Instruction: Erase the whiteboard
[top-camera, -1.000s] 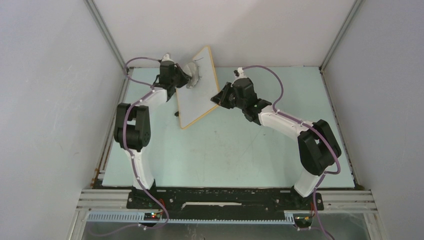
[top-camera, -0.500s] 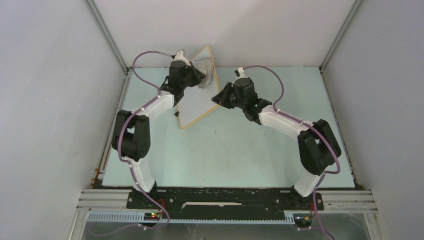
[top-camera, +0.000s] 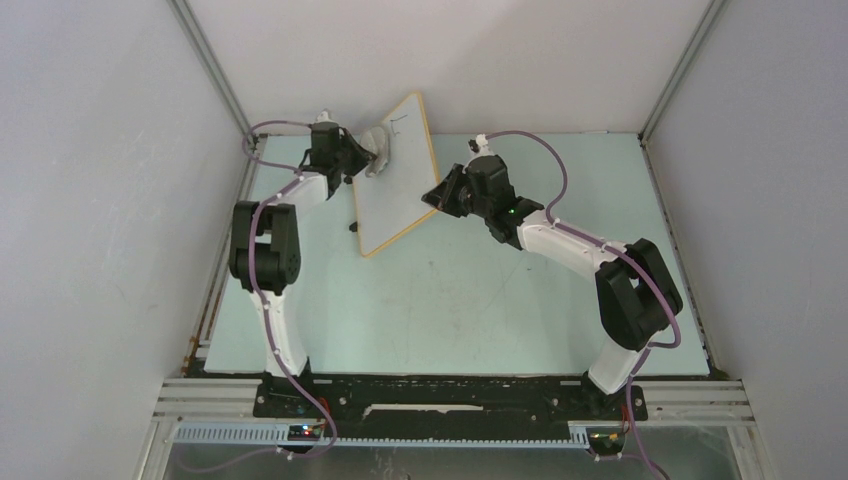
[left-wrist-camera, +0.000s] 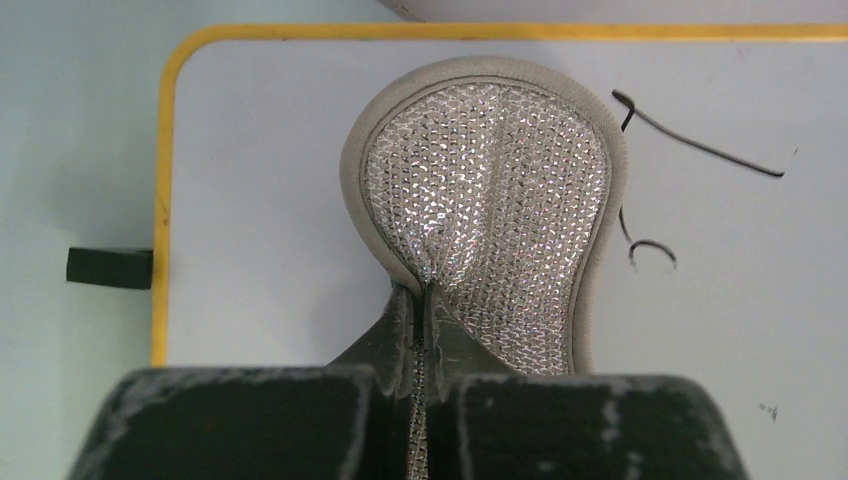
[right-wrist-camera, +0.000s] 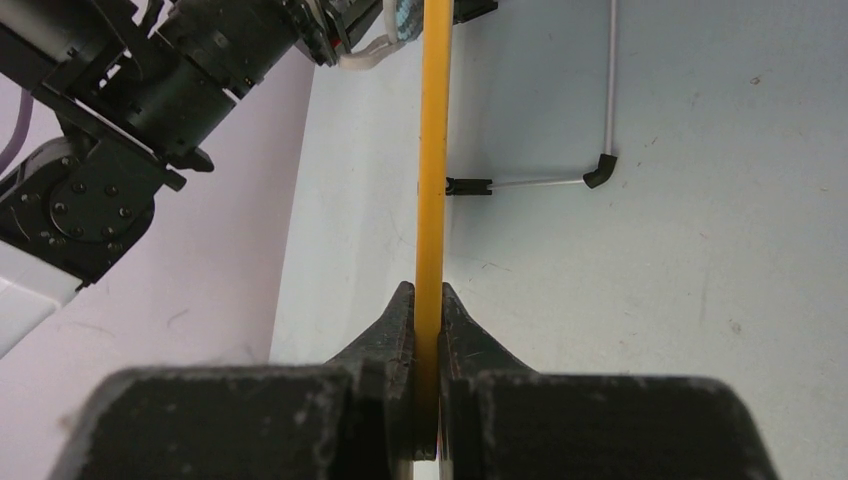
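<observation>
The whiteboard, white with a thin orange frame, stands tilted at the back middle of the table. My right gripper is shut on its right frame edge, seen edge-on in the right wrist view. My left gripper is shut on a grey oval cloth pad held against the board's upper left part. In the left wrist view the pad lies on the board, with dark handwriting just to its right. A black foot sticks out at the board's left edge.
Grey enclosure walls and metal posts stand close behind and beside the board. The pale green table stretches in front. A thin wire stand leg rests on the table behind the board.
My left gripper with the pad swept up and right across the board, then came back left and down to the upper left part. The right gripper held still.
</observation>
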